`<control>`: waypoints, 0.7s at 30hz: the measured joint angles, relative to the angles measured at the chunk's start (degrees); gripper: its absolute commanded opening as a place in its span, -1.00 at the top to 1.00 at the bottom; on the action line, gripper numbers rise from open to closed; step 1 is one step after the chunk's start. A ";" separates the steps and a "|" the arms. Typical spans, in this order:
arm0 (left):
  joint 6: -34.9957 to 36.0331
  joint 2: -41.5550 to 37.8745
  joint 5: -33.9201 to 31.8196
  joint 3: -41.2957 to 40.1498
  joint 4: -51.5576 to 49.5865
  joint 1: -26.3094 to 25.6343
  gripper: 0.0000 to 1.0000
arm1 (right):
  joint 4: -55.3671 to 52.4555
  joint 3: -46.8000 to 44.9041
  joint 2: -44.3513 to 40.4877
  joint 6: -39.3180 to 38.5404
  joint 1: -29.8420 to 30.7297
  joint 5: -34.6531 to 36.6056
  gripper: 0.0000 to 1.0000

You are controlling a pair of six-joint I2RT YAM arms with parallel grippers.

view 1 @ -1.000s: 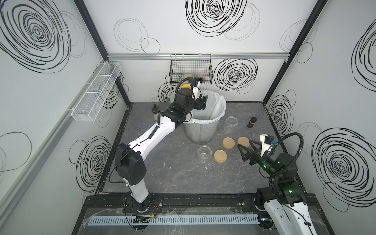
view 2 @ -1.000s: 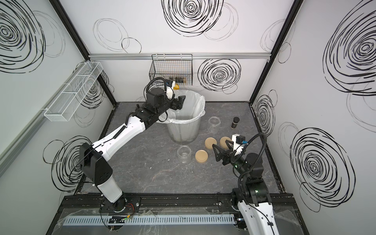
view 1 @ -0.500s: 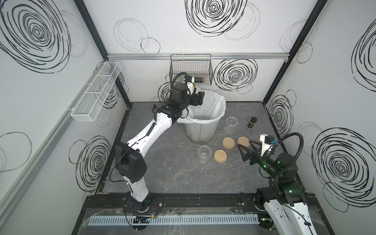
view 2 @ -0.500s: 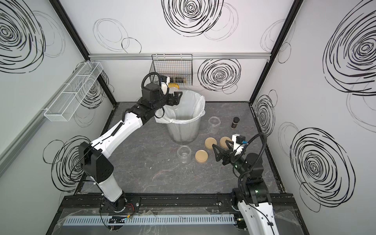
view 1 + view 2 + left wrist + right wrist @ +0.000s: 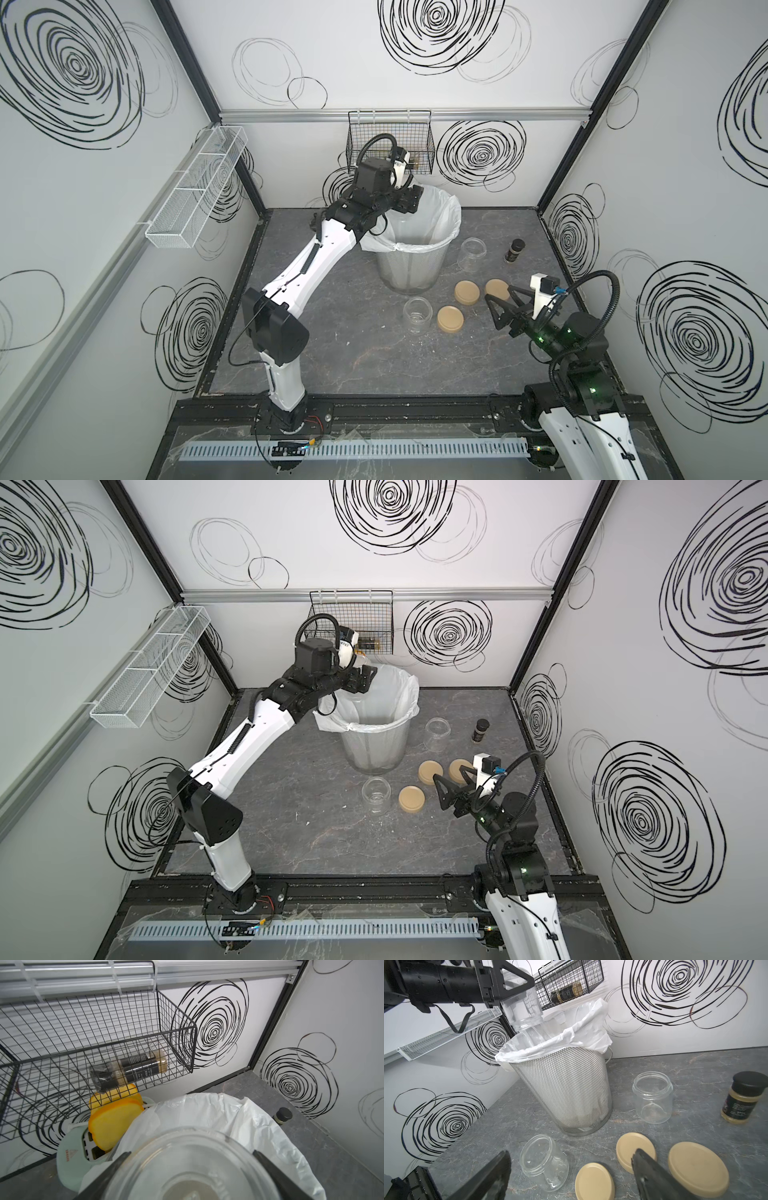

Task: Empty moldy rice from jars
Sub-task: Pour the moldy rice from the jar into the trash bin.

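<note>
My left gripper [image 5: 409,199] is shut on a clear jar [image 5: 523,1007], held mouth down over the back left rim of the mesh bin [image 5: 419,248] with its white liner. In the left wrist view the jar's base [image 5: 193,1167] fills the space between both fingers [image 5: 116,1165] and looks empty. Two more jars stand open and empty on the table, one right of the bin [image 5: 471,253] and one in front of it [image 5: 417,316]. My right gripper [image 5: 498,291] hangs open above three tan lids [image 5: 450,319]. Of the moldy rice, only stray grains [image 5: 307,823] show.
A dark-capped spice shaker [image 5: 514,250] stands at the back right. A black wire basket [image 5: 390,141] on the back wall holds a bottle [image 5: 128,1070]. A mint toaster with yellow toast [image 5: 112,1124] sits behind the bin. A white mesh shelf [image 5: 195,187] hangs on the left wall.
The left wrist has risen and turned a little over the bin's rim, the jar still in its grip. The right arm has not moved.
</note>
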 measured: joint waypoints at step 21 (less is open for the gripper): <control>12.02 9.68 -7.82 11.87 -15.06 -3.89 -0.41 | 0.02 -0.02 0.02 0.42 0.00 -0.50 -0.85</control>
